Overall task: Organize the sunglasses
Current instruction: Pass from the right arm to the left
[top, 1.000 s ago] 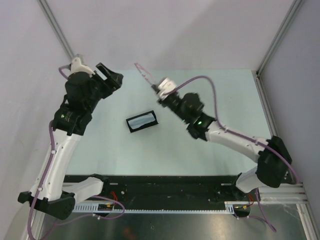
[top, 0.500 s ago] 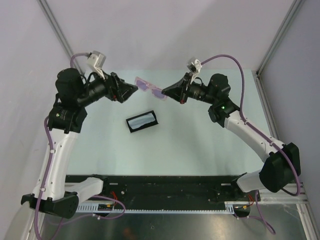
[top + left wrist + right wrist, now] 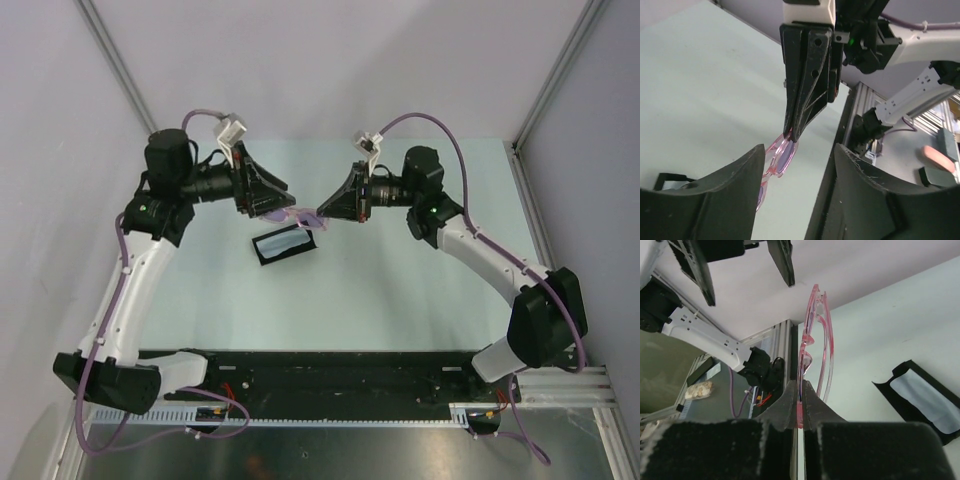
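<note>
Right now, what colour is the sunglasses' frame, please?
Translucent pink; sunglasses clearest in right wrist view.

Black oblong case (image 3: 313, 240) on pale green table (image 3: 420, 290), light blue cloth (image 3: 284, 241) lying in it

The top view looks down from above and behind the near edge, over the whole table (image 3: 420, 290). The left wrist camera faces right, close along the left gripper (image 3: 799, 147); the right wrist camera faces left along the right gripper (image 3: 800, 384). All three share the sunglasses (image 3: 305, 215); top and right wrist also share the black case (image 3: 285, 244).
</note>
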Motion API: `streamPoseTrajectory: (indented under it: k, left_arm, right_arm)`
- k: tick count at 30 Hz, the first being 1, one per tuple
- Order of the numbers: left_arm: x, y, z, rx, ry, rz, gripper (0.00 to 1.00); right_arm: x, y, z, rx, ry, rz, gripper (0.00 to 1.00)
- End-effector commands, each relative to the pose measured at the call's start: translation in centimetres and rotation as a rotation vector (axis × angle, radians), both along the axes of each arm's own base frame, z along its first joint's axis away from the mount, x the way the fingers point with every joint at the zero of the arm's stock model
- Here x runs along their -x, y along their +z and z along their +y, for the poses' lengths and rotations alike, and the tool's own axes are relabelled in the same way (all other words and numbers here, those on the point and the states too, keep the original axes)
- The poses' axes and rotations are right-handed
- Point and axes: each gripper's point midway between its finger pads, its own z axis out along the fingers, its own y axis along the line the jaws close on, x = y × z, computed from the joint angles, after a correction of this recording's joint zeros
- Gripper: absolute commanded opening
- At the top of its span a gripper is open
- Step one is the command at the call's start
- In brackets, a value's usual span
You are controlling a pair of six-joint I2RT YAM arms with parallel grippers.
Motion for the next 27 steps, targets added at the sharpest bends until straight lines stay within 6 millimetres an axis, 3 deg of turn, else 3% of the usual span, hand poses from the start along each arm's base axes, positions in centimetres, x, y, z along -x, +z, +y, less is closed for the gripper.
streamPoseTrajectory:
  k: [1, 5, 18, 20, 22, 27]
  left_arm:
    - [1.5, -0.9, -1.0, 0.009, -0.134, -0.013, 0.59]
    - [1.6, -3.7, -1.4, -0.003, -0.154, 0.066, 0.52]
    - [2.9, -6.7, -2.2, -0.015, -0.226, 0.118, 0.52]
    - [2.0, -6.9, -2.0, -0.036, -0.169, 0.108, 0.55]
    - [-0.1, -7.0, -1.4, -0.075, -0.033, 0.1, 0.55]
    - [-3.8, -5.3, 1.0, -0.087, 0.254, 0.109, 0.75]
  right_arm:
    - [1.2, 0.8, 0.3, 0.015, 0.08, -0.032, 0.0]
    - [1.5, -0.4, 0.5, 0.063, 0.092, -0.032, 0.0]
    - [2.1, -1.2, 0.7, 0.081, 0.138, 0.009, 0.0]
    - [2.3, -1.1, 0.6, 0.079, 0.147, 0.008, 0.0]
    - [2.1, -1.0, 0.6, 0.079, 0.133, 0.0, 0.0]
    - [0.8, -1.2, 0.5, 0.098, 0.044, -0.005, 0.0]
